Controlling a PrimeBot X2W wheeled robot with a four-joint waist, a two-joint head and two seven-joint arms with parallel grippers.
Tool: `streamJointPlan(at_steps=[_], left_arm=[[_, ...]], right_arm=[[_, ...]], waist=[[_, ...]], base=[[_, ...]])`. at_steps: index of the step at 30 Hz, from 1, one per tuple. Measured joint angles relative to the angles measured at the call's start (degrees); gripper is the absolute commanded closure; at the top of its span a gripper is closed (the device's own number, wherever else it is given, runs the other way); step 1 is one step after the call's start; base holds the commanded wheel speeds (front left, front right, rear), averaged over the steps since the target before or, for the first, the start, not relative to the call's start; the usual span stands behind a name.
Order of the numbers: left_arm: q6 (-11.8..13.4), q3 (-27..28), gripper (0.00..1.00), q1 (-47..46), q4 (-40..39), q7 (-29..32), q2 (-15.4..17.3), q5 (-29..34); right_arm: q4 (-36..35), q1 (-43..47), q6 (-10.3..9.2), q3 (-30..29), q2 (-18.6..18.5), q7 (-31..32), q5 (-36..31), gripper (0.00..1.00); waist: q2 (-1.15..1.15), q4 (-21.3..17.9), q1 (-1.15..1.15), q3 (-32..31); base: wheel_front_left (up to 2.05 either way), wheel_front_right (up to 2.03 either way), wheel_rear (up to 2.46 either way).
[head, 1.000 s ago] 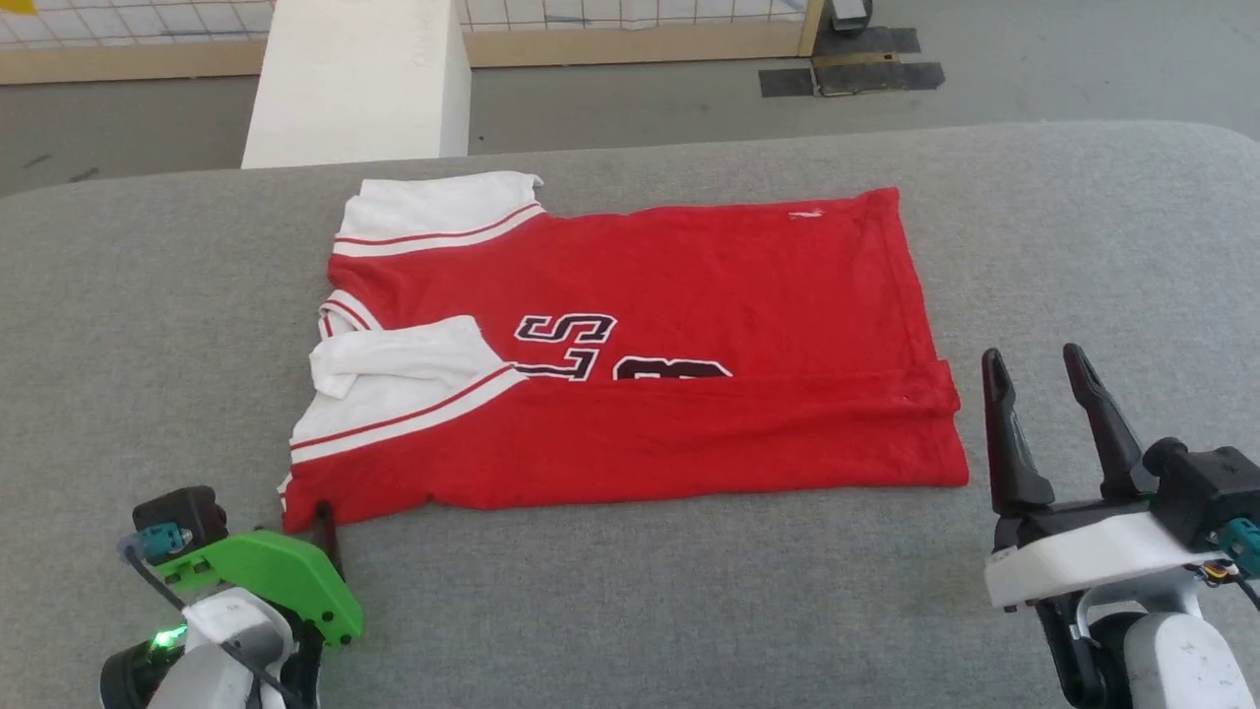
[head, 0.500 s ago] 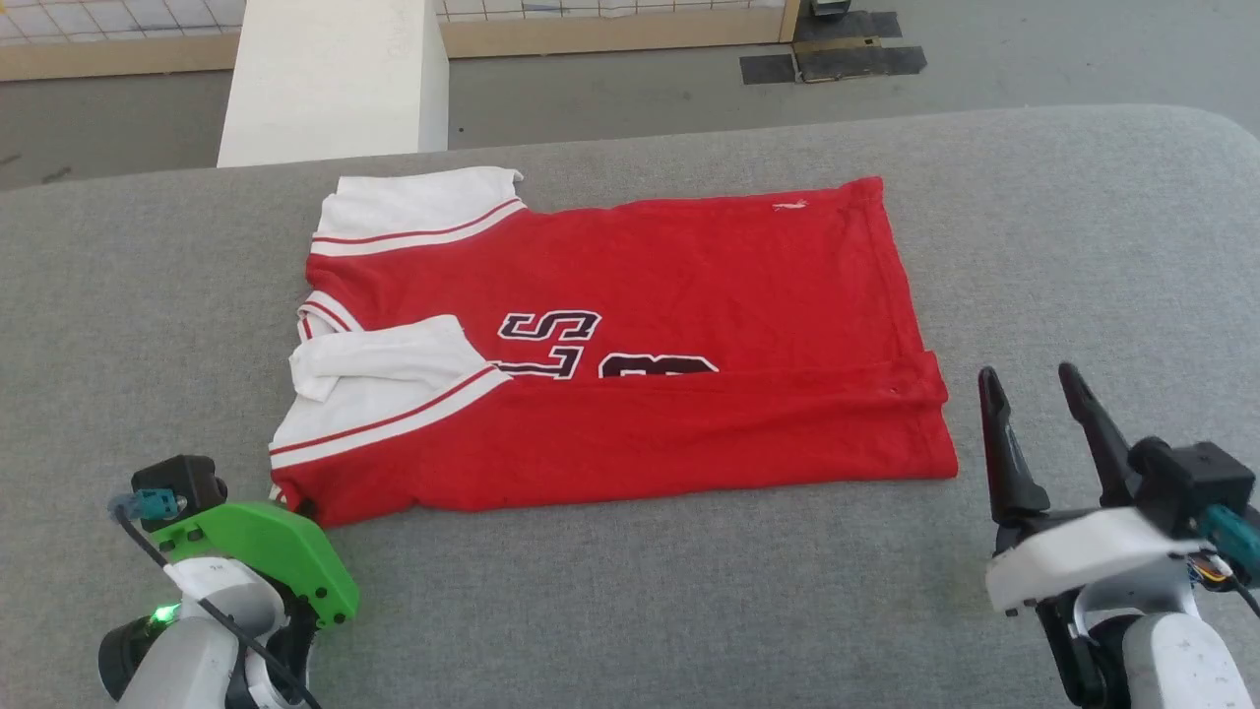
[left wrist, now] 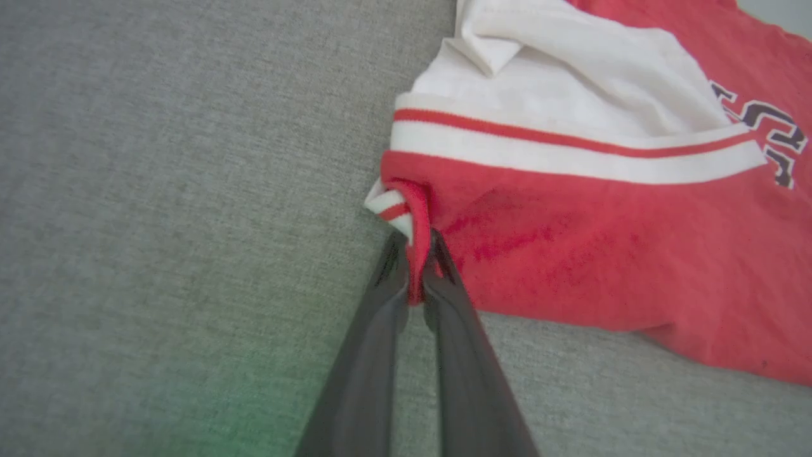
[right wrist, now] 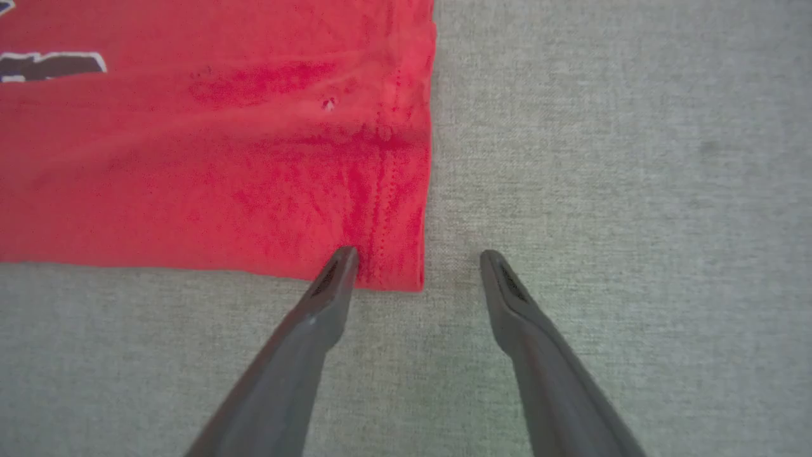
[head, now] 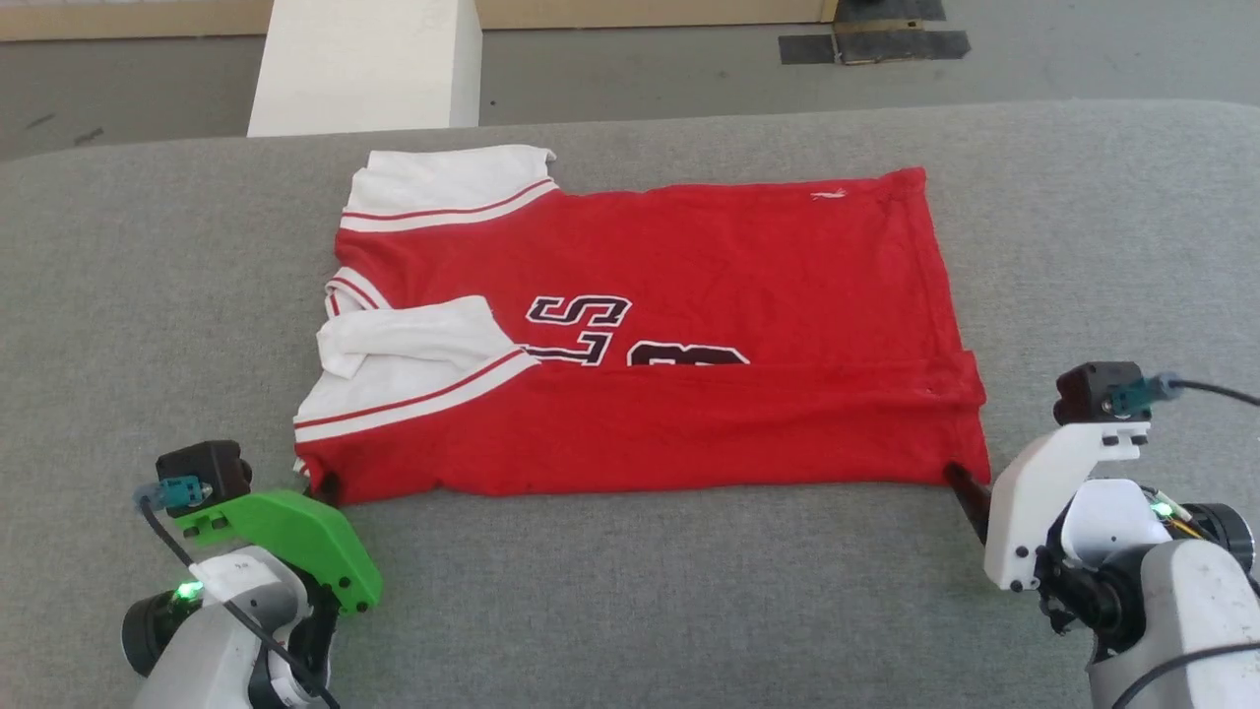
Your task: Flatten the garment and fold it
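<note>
The garment (head: 689,266), a red jersey with white sleeves and black lettering, lies on the grey table with its near part folded over the print. My left gripper (head: 325,488) is at its near left corner. The left wrist view shows that gripper (left wrist: 415,270) shut on the red corner next to the striped trim of the garment (left wrist: 602,254). At the near right corner my right gripper (head: 970,483) points down. Seen from the right wrist, it (right wrist: 419,257) stands open: one fingertip (right wrist: 346,257) touches the hem of the garment (right wrist: 222,158), the other (right wrist: 491,260) rests over bare table.
The grey padded table (head: 640,601) stretches wide on all sides of the shirt. Beyond its far edge stand a white block (head: 364,64) and grey floor with dark tape patches (head: 871,44).
My left gripper has shut on the near left corner. My right gripper has tipped from fingers-up beside the shirt down to the near right corner. The head camera has shifted slightly.
</note>
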Motion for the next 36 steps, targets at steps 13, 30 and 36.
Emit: streamJointPlan(at_steps=[13, 30, 36], left_arm=[[-1.0, -0.2, 1.00, -0.6, -0.7, -9.1, 0.1, 3.6], [8.0, -0.6, 1.00, 19.3, -18.3, 2.2, 7.1, 6.0], [7.4, -2.4, 1.00, 20.4, -16.1, 3.8, 6.9, 5.1]], right_arm=[[-6.1, -0.6, 0.00, -1.4, 0.1, 0.1, 3.4, 1.00], [-15.5, 21.8, 0.02, -3.2, 0.2, -4.0, 8.1, 1.00], [-10.9, 22.7, 0.02, -2.6, 0.1, -4.6, 8.0, 1.00]], waist=[[0.00, 1.6, 0.00, -0.4], [0.00, 1.0, 0.00, -6.0], [0.00, 1.1, 0.00, -5.3]], base=[[0.00, 0.00, 0.00], [0.00, 0.00, 0.00], [0.00, 0.00, 0.00]])
